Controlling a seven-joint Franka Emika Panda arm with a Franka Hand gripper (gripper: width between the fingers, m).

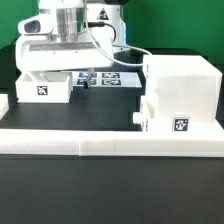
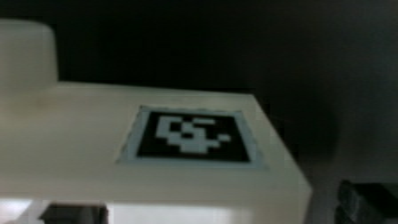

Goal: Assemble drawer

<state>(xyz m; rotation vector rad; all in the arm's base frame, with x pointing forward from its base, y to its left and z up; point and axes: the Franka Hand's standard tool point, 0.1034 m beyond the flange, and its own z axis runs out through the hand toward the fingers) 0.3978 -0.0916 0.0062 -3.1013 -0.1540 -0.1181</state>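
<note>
Exterior view: the gripper (image 1: 57,72) is low down beside the small box (image 1: 45,88), which sits on the black table (image 1: 100,112) at the exterior view's left. The lower end of the gripper meets the top edge of the box, but the jaws are apart, not clamped on the box wall. The box is white plastic, low and wide, with a black-and-white square tag on the face toward the camera. Wrist view: the same small box (image 2: 107,120) fills most of the frame as a blurred white surface, its tag near the centre.

The casing (image 1: 182,85), a large white cube with a tag low on its front, stands well apart at the exterior view's right. Small white fittings stick out from its left side. The marker board (image 1: 105,77) lies behind, and a long white rail (image 1: 110,142) runs along the front
</note>
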